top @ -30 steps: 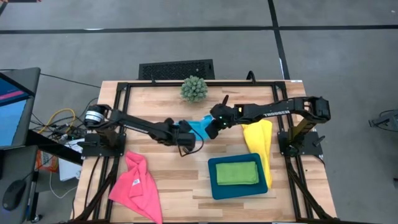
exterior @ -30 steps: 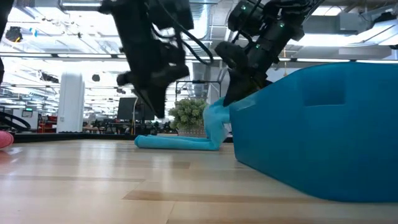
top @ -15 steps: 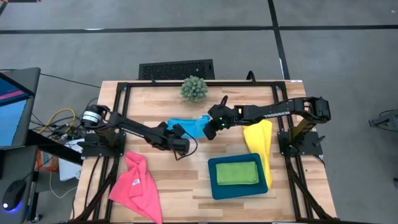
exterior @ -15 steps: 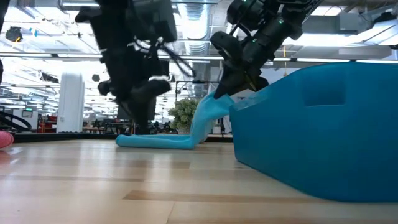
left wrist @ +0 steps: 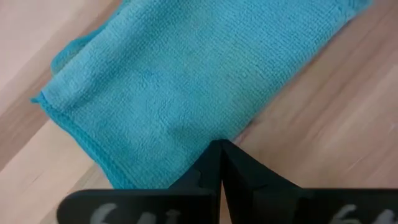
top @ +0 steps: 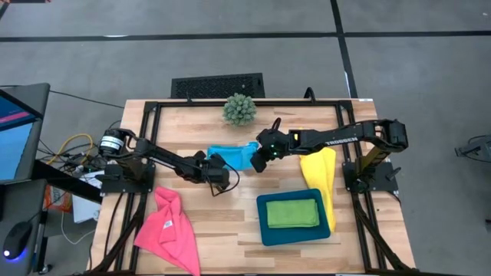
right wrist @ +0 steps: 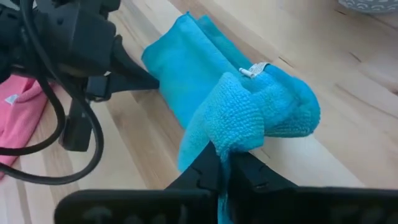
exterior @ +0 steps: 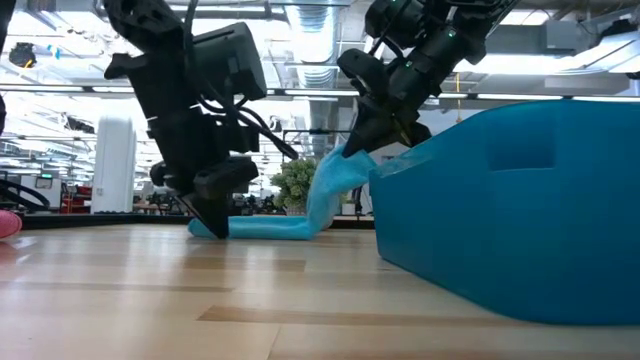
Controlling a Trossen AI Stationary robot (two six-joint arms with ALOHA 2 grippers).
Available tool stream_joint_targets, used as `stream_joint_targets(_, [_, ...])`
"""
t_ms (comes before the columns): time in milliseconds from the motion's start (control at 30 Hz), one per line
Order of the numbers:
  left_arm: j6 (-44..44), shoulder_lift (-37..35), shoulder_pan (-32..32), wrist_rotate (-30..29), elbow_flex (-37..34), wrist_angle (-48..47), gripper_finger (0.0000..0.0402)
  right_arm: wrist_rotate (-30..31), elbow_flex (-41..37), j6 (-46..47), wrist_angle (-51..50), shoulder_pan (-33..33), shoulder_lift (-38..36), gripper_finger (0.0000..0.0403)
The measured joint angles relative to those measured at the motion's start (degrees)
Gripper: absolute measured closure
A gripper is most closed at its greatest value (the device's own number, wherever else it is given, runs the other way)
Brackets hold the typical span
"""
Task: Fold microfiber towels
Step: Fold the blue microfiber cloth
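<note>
The sky blue towel (top: pixel 230 156) lies folded on the wood at mid-table, and its right end rises up to my right gripper (top: pixel 255 163), which is shut on it. My left gripper (top: pixel 221 170) is shut, its tips down at the towel's near edge (left wrist: pixel 186 143). In the low view the left gripper (exterior: pixel 215 225) stands at the towel's left end. A lime green towel (top: pixel 292 212) lies folded in the teal tray (top: pixel 296 233). A yellow towel (top: pixel 321 178) lies right of centre, and a hot pink towel (top: pixel 167 226) lies crumpled at the near left. My left gripper touches the blue towel's near edge (left wrist: pixel 208 142) with its shut fingertips, slanting down from the table's left; that part lies flat on the wood. My right gripper pinches a bunched fold at the towel's right end (right wrist: pixel 233 134) between its two fingers, slanting down from the right. That end (exterior: pixel 345 165) is lifted and the cloth slopes down to the table.
A spiky green ball plant (top: pixel 239 109) stands at the far edge behind the towel. The tray's wall (exterior: pixel 500 200) fills the low view's right. Bare wood lies between the pink towel and the tray.
My left gripper has come down to the table and gone toward the left edge, staying shut, its tips ending at the blue towel's near edge. The part of the towel that lies on the table now reaches farther left; the right gripper keeps its end raised.
</note>
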Motion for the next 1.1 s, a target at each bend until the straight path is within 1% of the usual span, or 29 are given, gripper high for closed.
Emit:
stream_joint_targets(233, [1.1,0.2,0.8,0.5,-1.0,6.3,0.0401,-1.7,0.0,0.0,0.2,0.0,0.0,0.0369])
stream_joint_targets(333, [1.6,0.5,0.9,1.6,-1.1,9.3,0.0401,-1.7,0.0,0.3,0.3,0.0,0.0,0.0368])
stream_joint_targets(500, [2.6,1.0,1.5,2.7,-1.0,10.9,0.0401,-1.7,0.0,0.4,2.2,0.0,0.0,0.0367])
stream_joint_targets(600, [3.0,1.1,1.6,2.2,-1.0,12.5,0.0401,-1.6,0.0,0.4,2.4,-0.1,0.0,0.0367])
stream_joint_targets(733, [4.5,2.3,2.5,5.6,-1.0,18.4,0.0401,-1.6,0.0,0.4,2.6,-0.1,0.0,0.0367])
stream_joint_targets(800, [5.3,2.6,2.7,6.7,-1.0,19.4,0.0401,-1.6,0.0,0.1,2.9,-0.1,0.0,0.0367])
stream_joint_targets(967, [5.3,3.8,2.9,5.7,-0.4,20.3,0.0401,-1.4,0.0,0.0,4.0,-0.2,0.0,0.0365])
stream_joint_targets(1033, [5.6,3.9,2.9,5.9,-0.4,21.6,0.0401,-1.5,0.0,0.0,4.1,-0.5,0.0,0.0364])
stream_joint_targets(1100, [6.3,3.4,3.0,6.7,0.3,21.0,0.0401,-1.4,0.0,0.0,3.9,-0.9,0.0,0.0365])
